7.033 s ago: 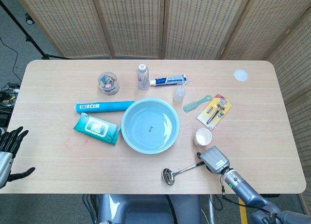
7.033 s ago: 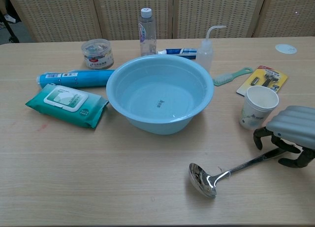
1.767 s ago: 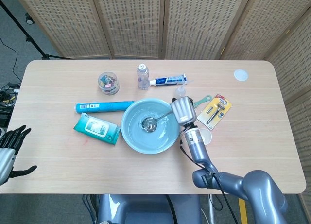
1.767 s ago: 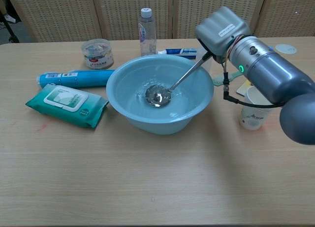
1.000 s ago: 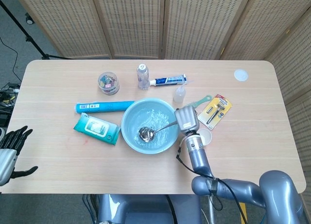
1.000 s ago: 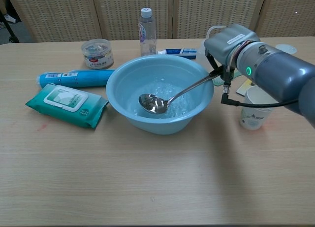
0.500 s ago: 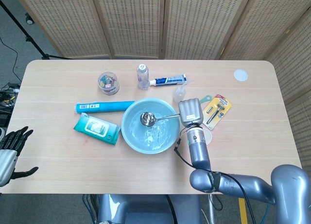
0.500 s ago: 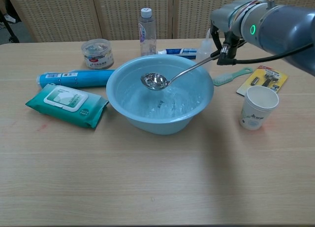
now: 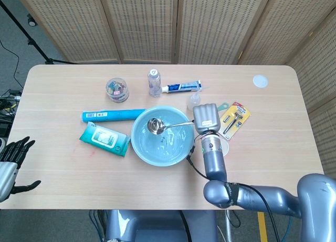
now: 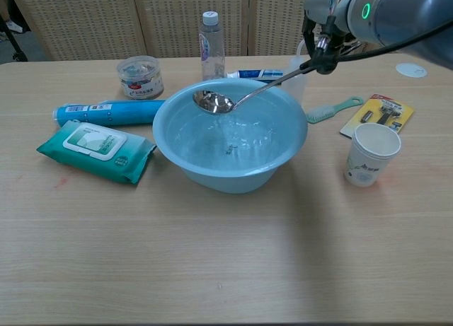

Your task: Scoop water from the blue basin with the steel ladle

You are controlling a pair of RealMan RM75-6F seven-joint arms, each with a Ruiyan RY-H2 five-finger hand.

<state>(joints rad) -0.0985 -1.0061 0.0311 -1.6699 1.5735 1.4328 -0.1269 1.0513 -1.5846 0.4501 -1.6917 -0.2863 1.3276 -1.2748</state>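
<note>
Since half a second ago the steel ladle [image 10: 212,101] has risen: its round, shiny bowl now hangs above the rippled water, over the left part of the blue basin [image 10: 283,146], with liquid glinting in it (the surface below is visibly disturbed). The right hand [image 10: 333,25] grips the far end of the thin, straight handle, higher than before and near the top edge of the chest view. The left hand [image 9: 11,158] stays at the worktop's [image 10: 212,269] near left corner with its dark fingers spread, holding nothing. The basin is smooth round plastic; beside it stand a white paper cup [image 10: 371,153] and a soft teal wipes pack [image 10: 95,149].
</note>
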